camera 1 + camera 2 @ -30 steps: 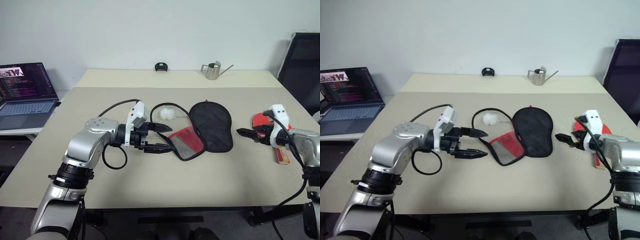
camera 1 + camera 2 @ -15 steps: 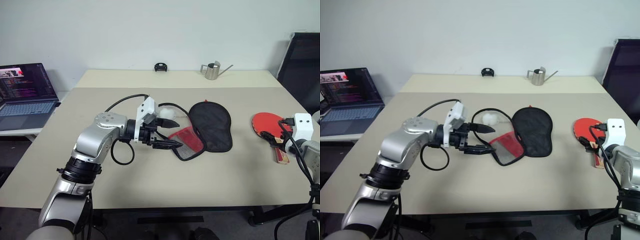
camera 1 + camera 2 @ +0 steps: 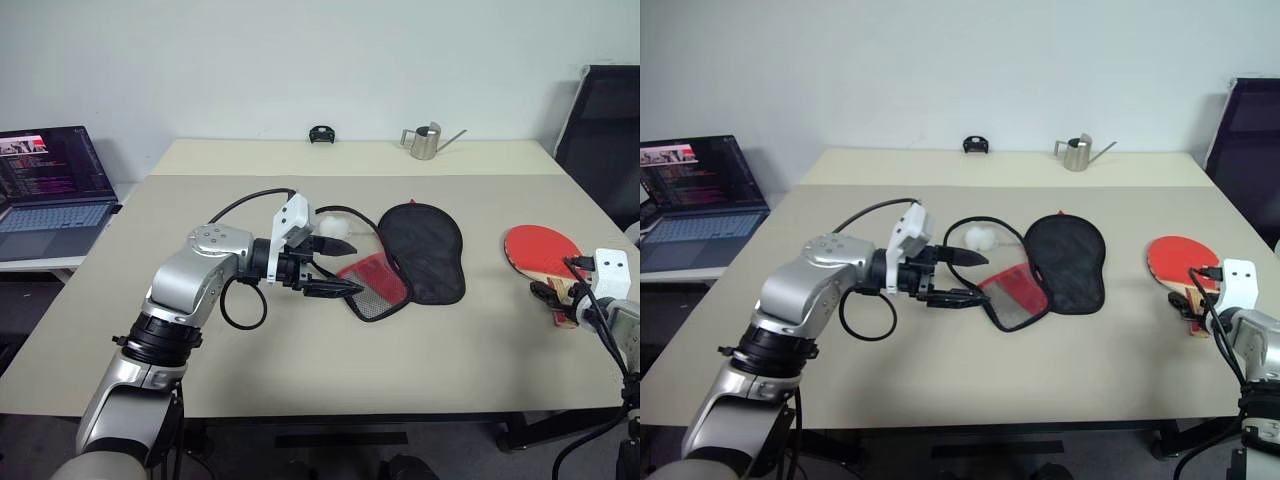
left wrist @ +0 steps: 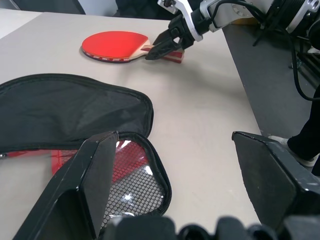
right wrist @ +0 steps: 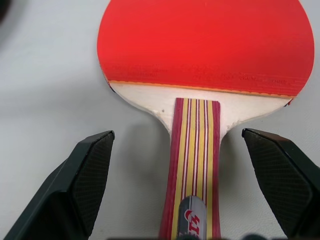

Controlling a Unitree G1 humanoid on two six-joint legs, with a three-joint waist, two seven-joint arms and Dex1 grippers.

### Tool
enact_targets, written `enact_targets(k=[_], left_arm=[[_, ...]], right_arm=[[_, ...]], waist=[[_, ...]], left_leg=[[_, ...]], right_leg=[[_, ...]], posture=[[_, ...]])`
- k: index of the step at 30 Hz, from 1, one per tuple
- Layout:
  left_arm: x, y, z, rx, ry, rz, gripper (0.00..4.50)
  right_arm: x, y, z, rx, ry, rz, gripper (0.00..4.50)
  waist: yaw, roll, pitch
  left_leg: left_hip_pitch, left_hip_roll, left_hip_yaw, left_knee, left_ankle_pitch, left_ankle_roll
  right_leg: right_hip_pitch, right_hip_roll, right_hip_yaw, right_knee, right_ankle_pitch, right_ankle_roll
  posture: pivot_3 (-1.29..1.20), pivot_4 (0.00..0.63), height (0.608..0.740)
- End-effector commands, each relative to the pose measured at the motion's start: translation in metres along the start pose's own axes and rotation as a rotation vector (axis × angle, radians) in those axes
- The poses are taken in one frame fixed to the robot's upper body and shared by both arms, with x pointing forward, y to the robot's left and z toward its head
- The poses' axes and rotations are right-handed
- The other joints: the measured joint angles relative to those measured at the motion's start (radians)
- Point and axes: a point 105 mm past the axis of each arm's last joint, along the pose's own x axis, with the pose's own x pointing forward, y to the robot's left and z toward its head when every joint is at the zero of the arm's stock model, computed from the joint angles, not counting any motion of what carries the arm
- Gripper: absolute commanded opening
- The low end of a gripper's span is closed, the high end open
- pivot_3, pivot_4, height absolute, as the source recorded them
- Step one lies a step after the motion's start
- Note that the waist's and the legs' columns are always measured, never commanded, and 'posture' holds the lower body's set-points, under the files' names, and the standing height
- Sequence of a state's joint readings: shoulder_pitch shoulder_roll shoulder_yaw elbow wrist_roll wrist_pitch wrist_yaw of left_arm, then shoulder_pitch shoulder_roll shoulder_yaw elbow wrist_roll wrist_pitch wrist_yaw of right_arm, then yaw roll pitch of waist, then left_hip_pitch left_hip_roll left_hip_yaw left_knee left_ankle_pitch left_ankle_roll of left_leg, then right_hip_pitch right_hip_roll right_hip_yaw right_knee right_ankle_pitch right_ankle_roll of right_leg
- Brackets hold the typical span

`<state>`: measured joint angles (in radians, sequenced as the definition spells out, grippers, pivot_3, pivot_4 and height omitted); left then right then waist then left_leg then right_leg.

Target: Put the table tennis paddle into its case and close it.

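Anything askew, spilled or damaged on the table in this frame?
Nothing spilled or damaged. The case lies unzipped and folded open mid-table, red mesh flap out, and a small white wad of unclear kind sits within its outline. The table tennis paddle lies flat near the right edge, not yet gripped.

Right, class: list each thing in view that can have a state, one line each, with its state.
case: unzipped, lying open on the table
table tennis paddle: flat on the table, red face up, not held
left gripper: open, at the case's edge
right gripper: open, straddling the paddle's handle
laptop: open, screen lit
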<state>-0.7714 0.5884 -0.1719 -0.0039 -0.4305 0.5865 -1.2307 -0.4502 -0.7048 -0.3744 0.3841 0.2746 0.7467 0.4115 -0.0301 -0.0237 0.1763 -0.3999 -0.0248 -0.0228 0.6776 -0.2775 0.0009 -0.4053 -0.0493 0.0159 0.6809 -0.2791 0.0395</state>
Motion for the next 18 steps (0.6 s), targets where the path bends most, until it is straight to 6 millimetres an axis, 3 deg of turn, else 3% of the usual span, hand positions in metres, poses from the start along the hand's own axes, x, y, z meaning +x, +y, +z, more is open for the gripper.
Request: enact_targets(k=[1, 18], left_arm=[[-0.003, -0.001, 0.009, 0.045, -0.003, 0.006, 4.00], [-0.001, -0.002, 0.014, 0.060, -0.016, -0.003, 4.00]], right_arm=[[-0.001, -0.002, 0.013, -0.038, -0.044, -0.024, 4.49], [0.015, -0.008, -0.006, -0.037, 0.044, -0.088, 4.49]], waist=[[0.000, 0.000, 0.000], [-0.001, -0.001, -0.001]], left_leg=[[0.000, 0.000, 0.000, 0.000, 0.000, 0.000], [0.001, 0.000, 0.000, 0.001, 0.000, 0.000]], right_leg=[[0.000, 0.000, 0.000, 0.000, 0.000, 0.000], [0.002, 0.000, 0.000, 0.000, 0.000, 0.000]], posture=[[0.00, 0.150, 0.740], [0.00, 0.150, 0.740]])
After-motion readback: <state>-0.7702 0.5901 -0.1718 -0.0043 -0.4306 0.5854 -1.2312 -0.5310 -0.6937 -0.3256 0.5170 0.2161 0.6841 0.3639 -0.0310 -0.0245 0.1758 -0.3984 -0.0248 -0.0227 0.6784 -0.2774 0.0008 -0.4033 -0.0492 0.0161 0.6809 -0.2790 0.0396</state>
